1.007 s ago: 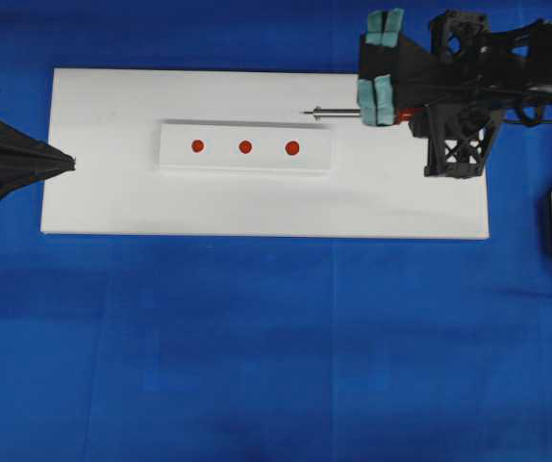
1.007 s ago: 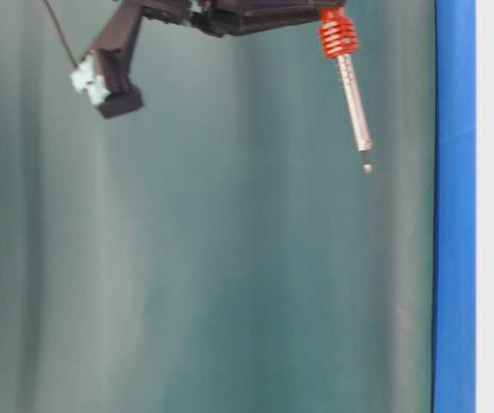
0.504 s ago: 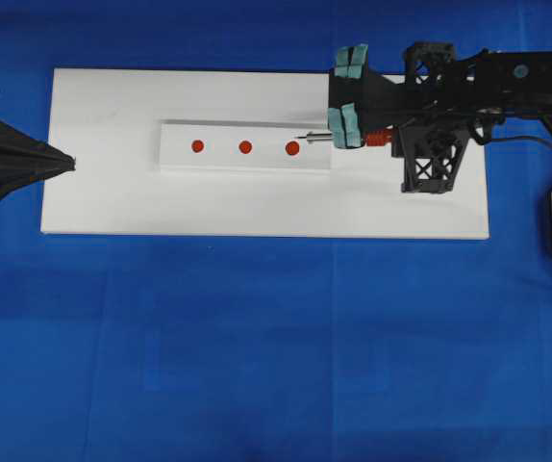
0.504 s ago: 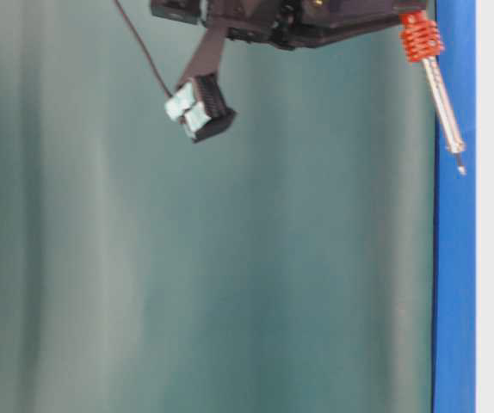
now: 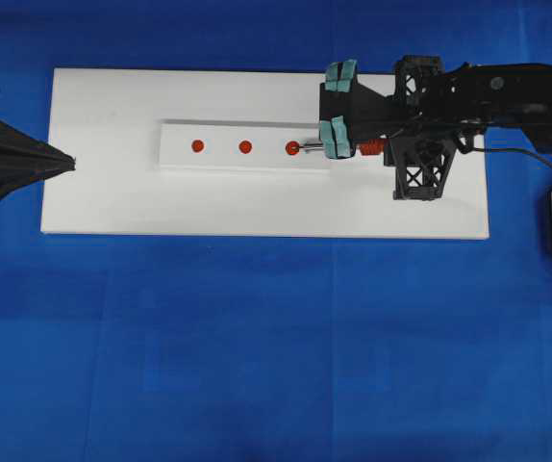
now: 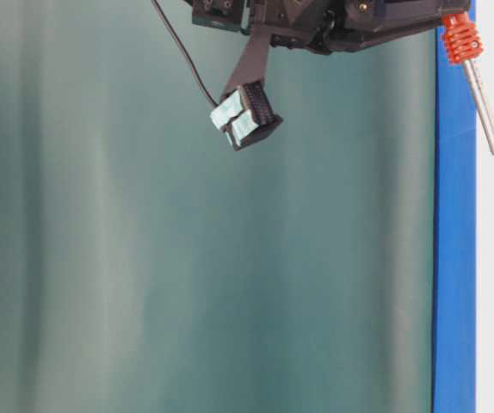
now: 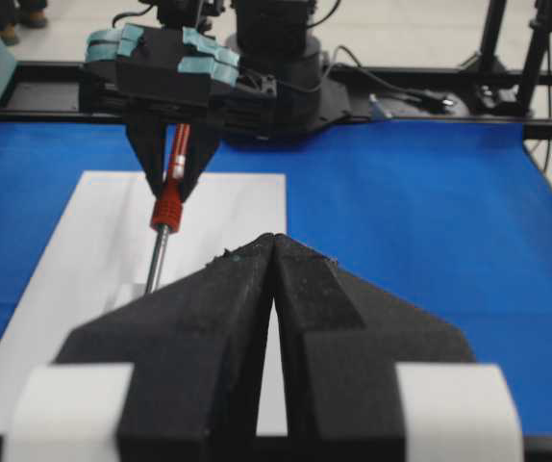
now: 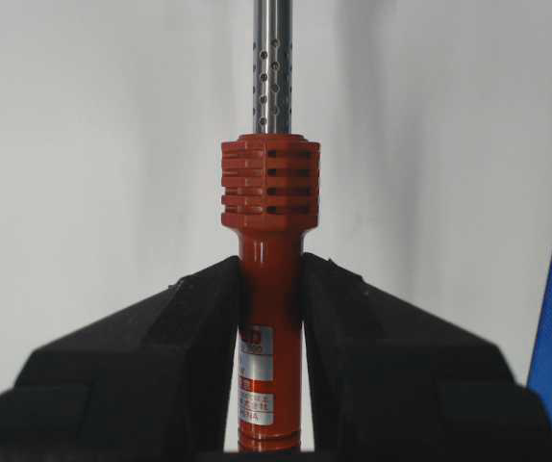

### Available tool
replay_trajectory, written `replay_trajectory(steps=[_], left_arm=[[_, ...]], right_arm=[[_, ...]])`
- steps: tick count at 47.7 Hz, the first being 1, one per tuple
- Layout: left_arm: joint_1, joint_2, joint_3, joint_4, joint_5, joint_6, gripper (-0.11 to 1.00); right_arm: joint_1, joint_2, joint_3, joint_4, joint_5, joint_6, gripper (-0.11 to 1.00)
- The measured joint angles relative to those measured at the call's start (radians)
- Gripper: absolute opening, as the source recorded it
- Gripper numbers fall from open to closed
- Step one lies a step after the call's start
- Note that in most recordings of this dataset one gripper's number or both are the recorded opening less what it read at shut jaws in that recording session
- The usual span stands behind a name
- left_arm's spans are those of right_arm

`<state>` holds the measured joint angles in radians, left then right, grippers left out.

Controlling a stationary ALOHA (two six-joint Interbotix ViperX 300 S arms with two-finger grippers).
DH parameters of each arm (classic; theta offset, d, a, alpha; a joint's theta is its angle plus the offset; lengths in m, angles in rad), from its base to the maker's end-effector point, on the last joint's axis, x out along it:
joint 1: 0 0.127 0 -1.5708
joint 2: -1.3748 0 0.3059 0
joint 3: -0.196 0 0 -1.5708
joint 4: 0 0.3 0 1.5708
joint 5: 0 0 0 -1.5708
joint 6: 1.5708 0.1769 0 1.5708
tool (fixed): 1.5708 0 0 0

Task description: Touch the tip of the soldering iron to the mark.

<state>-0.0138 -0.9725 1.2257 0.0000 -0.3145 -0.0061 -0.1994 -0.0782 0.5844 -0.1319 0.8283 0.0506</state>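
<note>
Gripping ribbed orange soldering iron, perforated steel shaft

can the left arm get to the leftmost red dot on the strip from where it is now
Probably yes. The left gripper sits shut at the board's left edge, and only bare white board lies between it and the leftmost red dot.

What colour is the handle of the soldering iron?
Orange-red; the soldering iron shows it best in the right wrist view.

Robot lab: blue bench cloth, tripod legs.
</note>
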Motion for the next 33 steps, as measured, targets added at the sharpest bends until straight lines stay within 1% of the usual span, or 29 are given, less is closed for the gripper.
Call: replay_trajectory(steps=[33], left_arm=[[0.0, -0.002, 0.0, 0.002, 0.0, 0.0, 0.0]], right_arm=[[0.0, 0.017, 0.0, 0.0, 0.002, 0.0, 0.06]])
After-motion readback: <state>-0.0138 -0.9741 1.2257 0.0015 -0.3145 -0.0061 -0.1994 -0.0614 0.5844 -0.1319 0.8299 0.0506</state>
